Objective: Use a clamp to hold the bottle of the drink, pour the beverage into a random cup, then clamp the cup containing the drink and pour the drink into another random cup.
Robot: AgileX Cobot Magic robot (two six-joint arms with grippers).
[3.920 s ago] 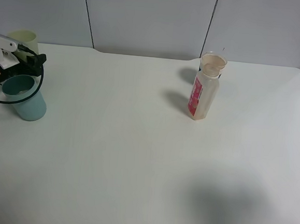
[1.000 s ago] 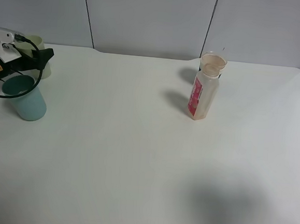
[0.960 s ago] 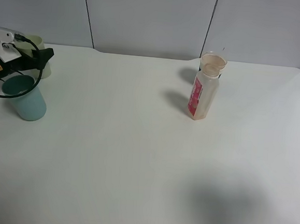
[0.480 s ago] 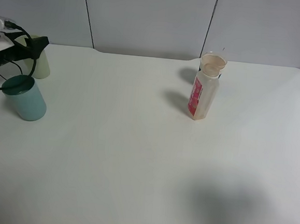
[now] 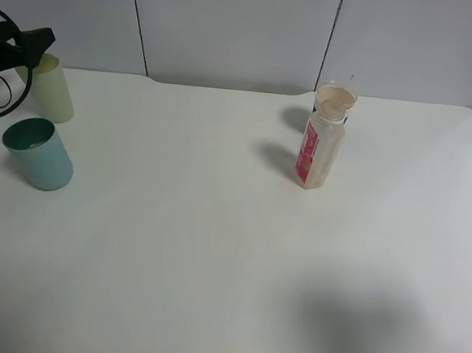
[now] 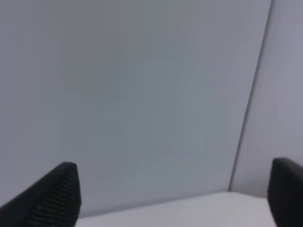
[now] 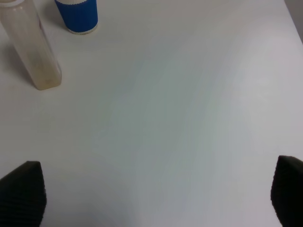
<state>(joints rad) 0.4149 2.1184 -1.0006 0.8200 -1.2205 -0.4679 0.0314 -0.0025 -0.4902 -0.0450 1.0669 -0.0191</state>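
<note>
Bottle (image 5: 318,145) stands uncapped, untouched; both arms' fingers (image 7: 21,194) spread wide, gripping nothing. Crooked clamp could topple it, probably spilling across the table (image 5: 213,256).

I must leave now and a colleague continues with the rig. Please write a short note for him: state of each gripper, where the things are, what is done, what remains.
Left gripper: open, empty, raised at the table's far left, facing the back wall.
Right gripper: open, empty, above the bare table, seen only in its wrist view.
Bottle: upright, right of centre, uncapped, with the blue cup just behind it.
Teal cup and pale yellow cup: upright at far left, apart.
Done: cannot tell from these views; contents of the cups are not visible.
Left: judge by checking the cups; nothing is gripped now.
</note>
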